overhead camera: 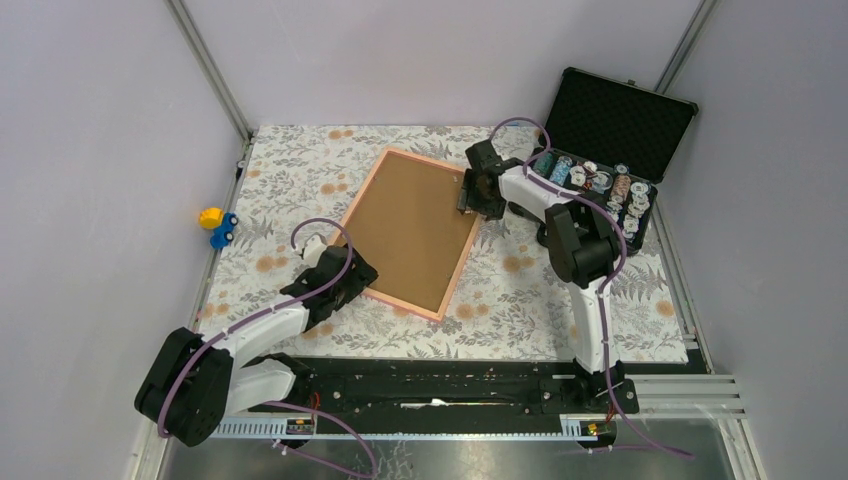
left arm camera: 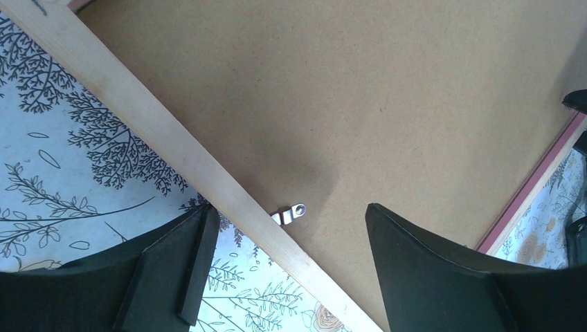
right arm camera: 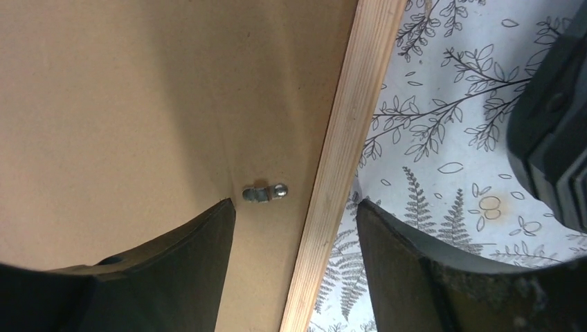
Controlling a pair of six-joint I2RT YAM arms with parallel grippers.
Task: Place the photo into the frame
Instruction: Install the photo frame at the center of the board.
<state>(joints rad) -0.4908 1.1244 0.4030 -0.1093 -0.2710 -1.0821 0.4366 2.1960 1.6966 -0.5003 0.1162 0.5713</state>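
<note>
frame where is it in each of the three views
Top external: the frame lies back up at picture centre, turned at an angle.
Left wrist: the frame crosses diagonally as a pale wooden edge, top left to bottom centre.
Right wrist: the frame runs steeply down, right of centre.
Shared landmark: the brown board inside it.

We see a left arm point(overhead camera: 255, 325) and a right arm point(overhead camera: 590, 320) built of white tubular links and chunky black joint housings, both mounted on a black metal base rail point(overhead camera: 430, 385). A purple cable point(overhead camera: 320, 220) loops from that rail along each. The left gripper point(left arm camera: 289, 207) and right gripper point(right arm camera: 294, 202) carry broad matt black wedge-shaped fingers point(left arm camera: 443, 283).
</note>
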